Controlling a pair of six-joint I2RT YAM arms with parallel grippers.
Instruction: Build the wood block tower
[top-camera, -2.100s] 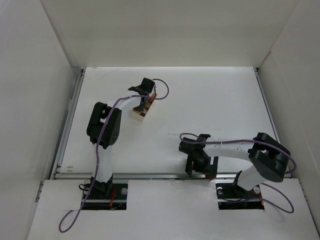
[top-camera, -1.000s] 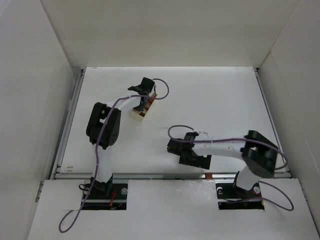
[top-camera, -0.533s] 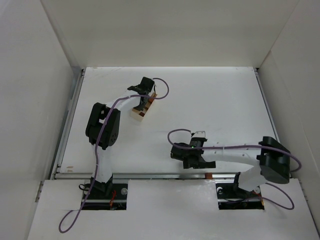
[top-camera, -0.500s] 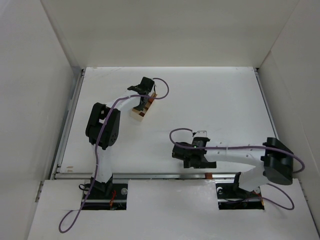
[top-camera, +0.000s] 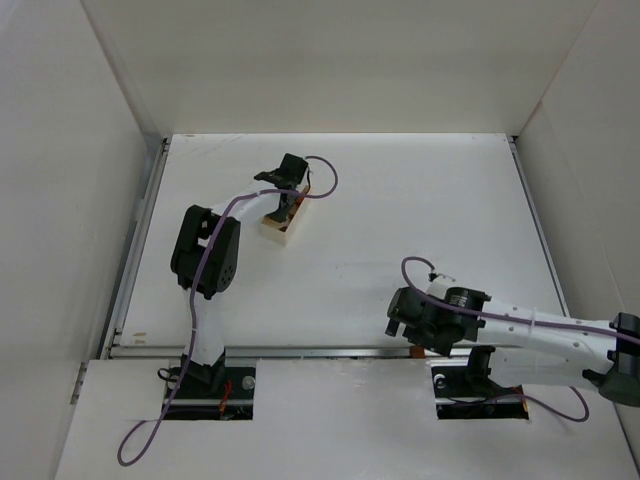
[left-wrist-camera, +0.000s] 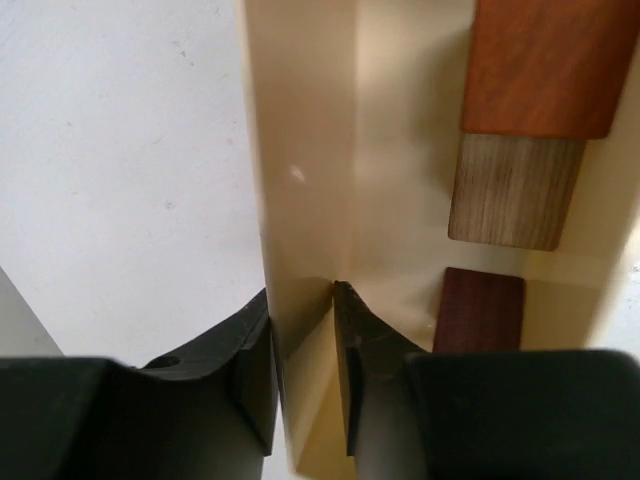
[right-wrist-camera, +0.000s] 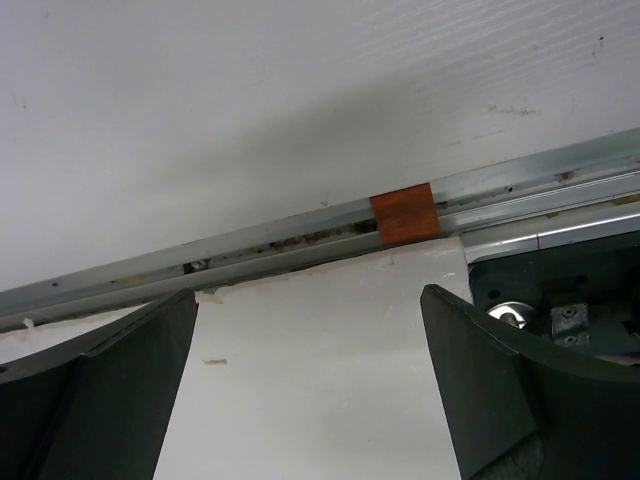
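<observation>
– Blocks, where are they?
– 3 lie in the pale tray (left-wrist-camera: 300, 150). The red-orange block (left-wrist-camera: 540, 65) touches the gray-tan block (left-wrist-camera: 515, 190), and the dark brown block (left-wrist-camera: 480, 310) is near them. 1 more, the orange block (right-wrist-camera: 405, 213), sits in the metal rail (right-wrist-camera: 250, 245) at the near edge of the tabletop (right-wrist-camera: 300, 80).
– And the tools?
– The left tool (left-wrist-camera: 300, 300) is opening, its fingers loosely astride the tray's wall. The right tool (right-wrist-camera: 310, 330) is wide open and holds nothing, with the orange block in front of it.

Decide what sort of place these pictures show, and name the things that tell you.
Most likely a robot lab test cell: a left arm and right arm bolted at a white table, plain white walls boxing it in, and a tray of wooden blocks as props.
</observation>
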